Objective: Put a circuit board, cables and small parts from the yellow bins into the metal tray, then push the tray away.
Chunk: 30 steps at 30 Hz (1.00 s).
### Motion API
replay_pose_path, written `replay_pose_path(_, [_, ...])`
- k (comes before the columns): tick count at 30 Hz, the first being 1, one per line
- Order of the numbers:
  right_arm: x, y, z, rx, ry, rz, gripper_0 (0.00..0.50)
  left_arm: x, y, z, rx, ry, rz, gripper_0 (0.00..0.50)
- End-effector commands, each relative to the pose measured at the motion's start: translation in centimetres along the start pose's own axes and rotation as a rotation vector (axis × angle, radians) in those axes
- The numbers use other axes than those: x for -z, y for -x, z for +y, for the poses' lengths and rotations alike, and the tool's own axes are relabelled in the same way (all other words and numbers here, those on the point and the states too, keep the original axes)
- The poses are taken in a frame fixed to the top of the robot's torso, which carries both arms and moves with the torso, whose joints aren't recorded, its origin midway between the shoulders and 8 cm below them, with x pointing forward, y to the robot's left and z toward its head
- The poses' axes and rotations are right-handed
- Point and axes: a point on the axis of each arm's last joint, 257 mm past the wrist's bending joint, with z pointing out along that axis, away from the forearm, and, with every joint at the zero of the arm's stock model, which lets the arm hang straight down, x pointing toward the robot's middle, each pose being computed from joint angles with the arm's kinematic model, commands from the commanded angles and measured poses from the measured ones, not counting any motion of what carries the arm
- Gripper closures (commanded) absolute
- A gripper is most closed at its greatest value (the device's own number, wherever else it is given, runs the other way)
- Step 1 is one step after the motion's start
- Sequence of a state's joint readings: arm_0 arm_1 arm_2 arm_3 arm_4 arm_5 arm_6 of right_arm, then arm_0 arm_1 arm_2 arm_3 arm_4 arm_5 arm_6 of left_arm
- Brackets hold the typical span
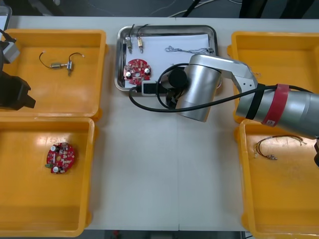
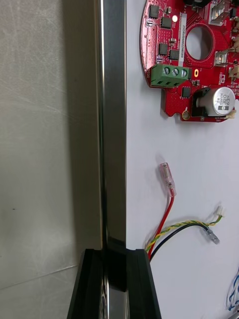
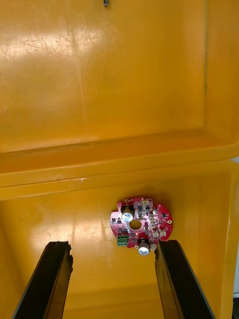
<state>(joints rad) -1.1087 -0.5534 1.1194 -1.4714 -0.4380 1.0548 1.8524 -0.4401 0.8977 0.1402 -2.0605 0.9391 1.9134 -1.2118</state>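
A circuit board (image 1: pixel 61 158) lies in the near left yellow bin (image 1: pixel 30 219), with the left gripper (image 3: pixel 113 244) above it, fingers wide and empty. Farther off, the right gripper (image 2: pixel 113 251) pinches the metal tray (image 1: pixel 167 28) by its near rim, a second board (image 1: pixel 137 69) and cables (image 2: pixel 167 219) inside.

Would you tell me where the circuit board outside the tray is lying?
In the front view, that circuit board lies in the near yellow bin on the robot's left; the left wrist view shows it just ahead of the left gripper.
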Motion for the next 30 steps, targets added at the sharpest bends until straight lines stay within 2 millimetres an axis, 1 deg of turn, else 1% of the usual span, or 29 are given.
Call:
replay_pose_path(1, [1.6,3.2,-4.4,0.017,-0.074,-0.062,0.5,0.5,-0.1,0.0,0.066,-0.006,-0.018,0.0])
replay_pose_path(12, [1.3,2.9,-4.7,0.014,-0.079,-0.062,0.5,0.5,-0.1,0.0,0.066,-0.006,-0.018,0.0])
replay_pose_path(13, [1.3,3.0,-4.7,0.013,-0.078,-0.064,0.442,0.5,-0.1,0.0,0.066,-0.006,-0.018,0.0])
replay_pose_path(14, [1.2,2.8,-4.7,0.01,-0.077,-0.061,0.398,0.5,-0.1,0.0,0.066,-0.006,-0.018,0.0])
replay_pose_path(17, [1.3,2.9,-4.7,0.008,-0.075,-0.064,0.132,0.5,-0.1,0.0,0.066,-0.006,-0.018,0.0])
replay_pose_path(18, [1.3,3.0,-4.7,0.009,-0.076,-0.066,0.094,0.5,-0.1,0.0,0.066,-0.006,-0.018,0.0])
replay_pose_path(19, [1.3,3.0,-4.7,0.008,-0.075,-0.067,0.027,0.5,-0.1,0.0,0.066,-0.006,-0.018,0.0])
replay_pose_path(20, [1.3,2.9,-4.7,0.008,-0.076,-0.065,0.0,0.5,-0.1,0.0,0.066,-0.006,-0.018,0.0])
replay_pose_path(26, [1.5,3.1,-4.8,0.011,-0.076,-0.069,0.0,0.5,-0.1,0.0,0.066,-0.006,-0.018,0.0])
replay_pose_path(30, [2.3,3.2,-4.9,0.016,-0.073,-0.059,0.0,0.5,-0.1,0.0,0.066,-0.006,-0.018,0.0])
